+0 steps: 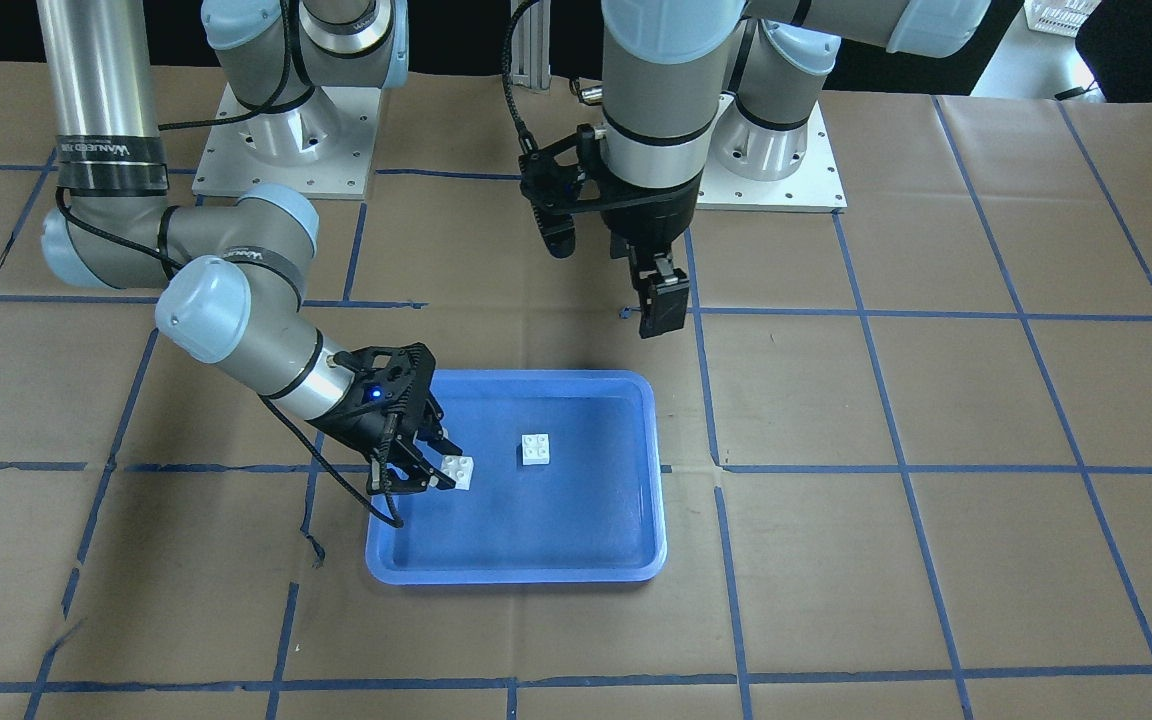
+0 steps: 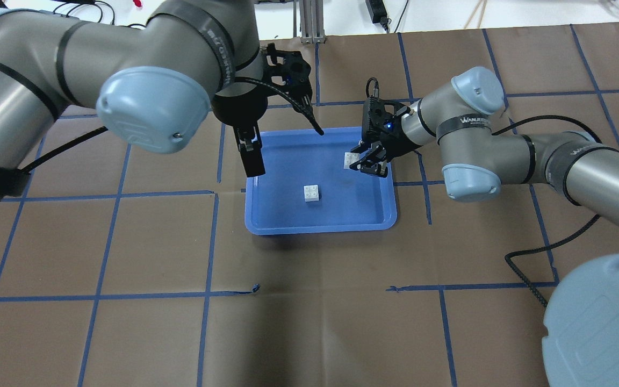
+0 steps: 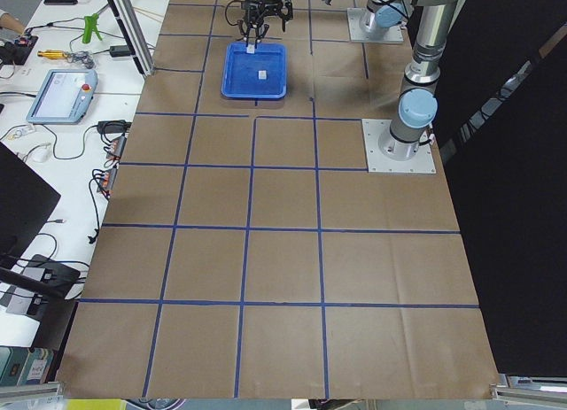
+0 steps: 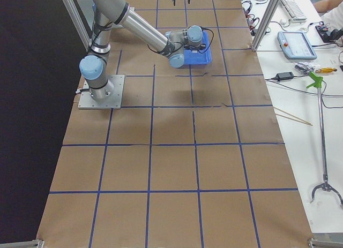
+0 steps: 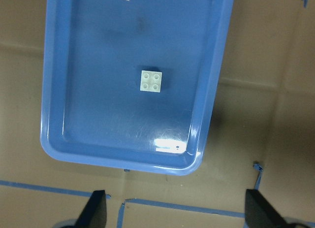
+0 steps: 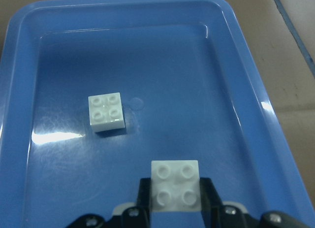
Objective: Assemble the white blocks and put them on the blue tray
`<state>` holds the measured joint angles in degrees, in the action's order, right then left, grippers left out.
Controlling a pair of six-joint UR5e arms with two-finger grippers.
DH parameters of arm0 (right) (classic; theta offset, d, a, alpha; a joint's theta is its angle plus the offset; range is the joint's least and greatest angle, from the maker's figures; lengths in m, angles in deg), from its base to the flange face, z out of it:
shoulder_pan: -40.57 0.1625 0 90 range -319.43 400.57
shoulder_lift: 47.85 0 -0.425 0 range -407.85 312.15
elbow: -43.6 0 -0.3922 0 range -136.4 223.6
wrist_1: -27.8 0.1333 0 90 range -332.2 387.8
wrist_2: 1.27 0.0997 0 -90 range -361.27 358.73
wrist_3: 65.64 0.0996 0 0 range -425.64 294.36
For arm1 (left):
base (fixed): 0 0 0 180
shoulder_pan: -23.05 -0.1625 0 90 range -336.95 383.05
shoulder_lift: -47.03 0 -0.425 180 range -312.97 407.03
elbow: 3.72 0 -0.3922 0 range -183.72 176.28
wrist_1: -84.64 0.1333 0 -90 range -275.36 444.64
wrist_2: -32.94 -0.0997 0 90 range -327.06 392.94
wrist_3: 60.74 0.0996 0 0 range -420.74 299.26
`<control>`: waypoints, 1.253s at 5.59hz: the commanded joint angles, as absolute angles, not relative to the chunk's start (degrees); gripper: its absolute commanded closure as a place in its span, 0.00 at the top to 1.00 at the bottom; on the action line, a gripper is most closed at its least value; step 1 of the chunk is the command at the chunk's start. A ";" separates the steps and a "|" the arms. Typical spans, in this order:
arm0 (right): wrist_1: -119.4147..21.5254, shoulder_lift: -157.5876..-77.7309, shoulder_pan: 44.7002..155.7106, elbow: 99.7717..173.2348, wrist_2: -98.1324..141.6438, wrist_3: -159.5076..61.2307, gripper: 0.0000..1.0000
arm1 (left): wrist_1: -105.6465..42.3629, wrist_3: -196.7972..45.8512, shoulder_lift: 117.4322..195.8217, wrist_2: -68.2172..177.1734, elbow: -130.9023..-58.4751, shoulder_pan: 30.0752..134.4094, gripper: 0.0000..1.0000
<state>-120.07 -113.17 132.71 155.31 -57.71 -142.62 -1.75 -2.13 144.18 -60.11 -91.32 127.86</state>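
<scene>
The blue tray (image 1: 516,575) lies mid-table; it also shows in the overhead view (image 2: 320,228). One white block (image 1: 536,449) (image 2: 312,193) (image 5: 151,81) (image 6: 106,111) sits studs up on the tray floor. My right gripper (image 1: 436,470) (image 2: 366,161) is shut on the second white block (image 1: 458,471) (image 2: 351,159) (image 6: 175,184), studs up, low over the tray's end; I cannot tell if it touches the floor. My left gripper (image 1: 664,305) (image 2: 253,156) (image 5: 177,213) is open and empty, hanging above the tray's opposite end near its rim.
Brown paper with a blue tape grid covers the table. Both arm base plates (image 1: 281,140) (image 1: 776,150) stand at the robot's side. A black cable (image 2: 530,258) trails from the right arm. A bench with tablets and tools (image 4: 295,44) runs along the far edge.
</scene>
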 commanded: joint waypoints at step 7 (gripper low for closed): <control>-131.81 -110.16 137.17 160.75 -58.66 -139.20 0.19 | -6.58 -67.33 135.54 -57.43 -91.70 116.30 0.99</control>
